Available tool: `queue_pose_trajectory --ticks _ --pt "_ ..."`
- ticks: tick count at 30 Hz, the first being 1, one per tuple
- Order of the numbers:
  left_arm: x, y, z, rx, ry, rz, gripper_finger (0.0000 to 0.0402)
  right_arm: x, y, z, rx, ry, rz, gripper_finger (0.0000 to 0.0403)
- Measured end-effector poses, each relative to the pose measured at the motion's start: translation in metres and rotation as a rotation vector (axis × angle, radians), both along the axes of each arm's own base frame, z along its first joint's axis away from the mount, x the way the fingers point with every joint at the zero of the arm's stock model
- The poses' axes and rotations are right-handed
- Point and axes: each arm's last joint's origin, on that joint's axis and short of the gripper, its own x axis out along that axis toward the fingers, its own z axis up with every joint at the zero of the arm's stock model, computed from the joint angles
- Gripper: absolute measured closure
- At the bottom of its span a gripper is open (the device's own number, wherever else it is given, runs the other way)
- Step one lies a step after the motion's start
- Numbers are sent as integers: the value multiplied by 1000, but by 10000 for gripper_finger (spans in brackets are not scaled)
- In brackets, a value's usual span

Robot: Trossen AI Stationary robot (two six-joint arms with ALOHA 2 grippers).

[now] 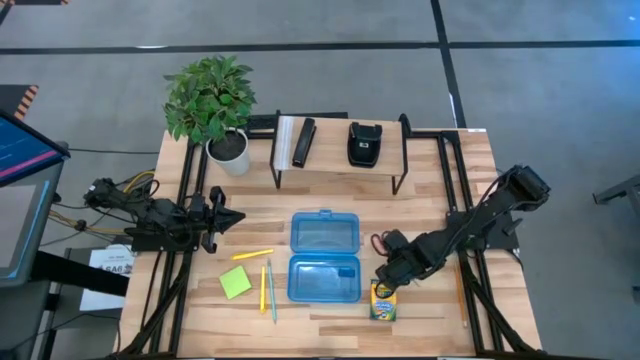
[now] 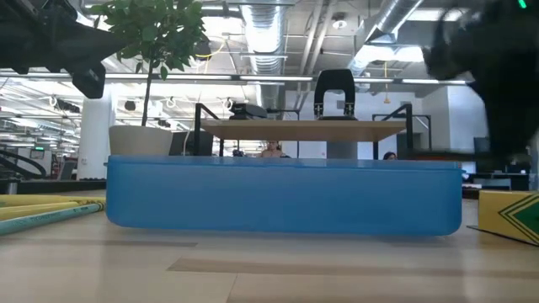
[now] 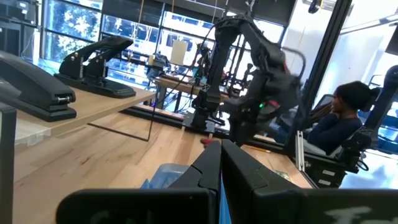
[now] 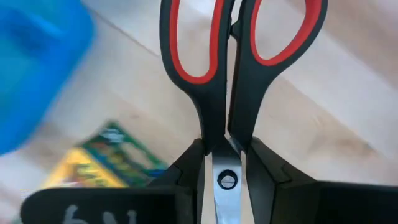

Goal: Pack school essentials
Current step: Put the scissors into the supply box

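My right gripper [image 1: 388, 260] [image 4: 227, 149] is shut on the red-handled scissors [image 4: 227, 74], above the table between the open blue case [image 1: 325, 257] and the yellow-green crayon box [image 1: 383, 300]. The crayon box lies flat on the table below it [image 4: 99, 168]. The lime-green sticky-note pad [image 1: 236, 282] and the two yellow and one green pencils [image 1: 266, 290] lie flat left of the case. I see no eraser. My left gripper [image 1: 226, 217] [image 3: 221, 171] waits shut at the table's left side, touching nothing. My right gripper pinches the scissors between its two fingers [image 4: 193, 163], just on the handle side of the pivot screw [image 4: 227, 180], where the black shanks [image 4: 217, 124] meet. The fingers lie along the scissors. The closed red handle loops [image 4: 199, 37] point away from the gripper. The scissors are lifted clear of the table.
A raised shelf [image 1: 340, 165] at the far side carries two black stapler-like objects [image 1: 303, 142] [image 1: 364, 143]. A potted plant [image 1: 212, 100] stands at the far left. Bare wood lies near the case's front edge [image 2: 285, 220]. A seated person [image 3: 348, 124] shows beyond the table.
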Motion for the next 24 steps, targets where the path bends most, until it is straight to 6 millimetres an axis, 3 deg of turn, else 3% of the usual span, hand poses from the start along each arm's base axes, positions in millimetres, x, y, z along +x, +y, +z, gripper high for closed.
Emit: queue_pose_trajectory --ticks 6,12,16,19,24 --pt "0 0 0 0 0 2 401 33 9 39 -79 -240 342 308" --pt "0 0 0 -1 0 4 401 67 5 62 -128 -520 580 308" --pt "0 0 0 0 0 4 401 75 -7 64 -168 -543 640 308" --pt "0 0 0 3 0 5 401 86 -12 55 -169 -536 678 308" --pt "0 0 0 10 3 10 401 108 -6 37 -131 -488 768 308"
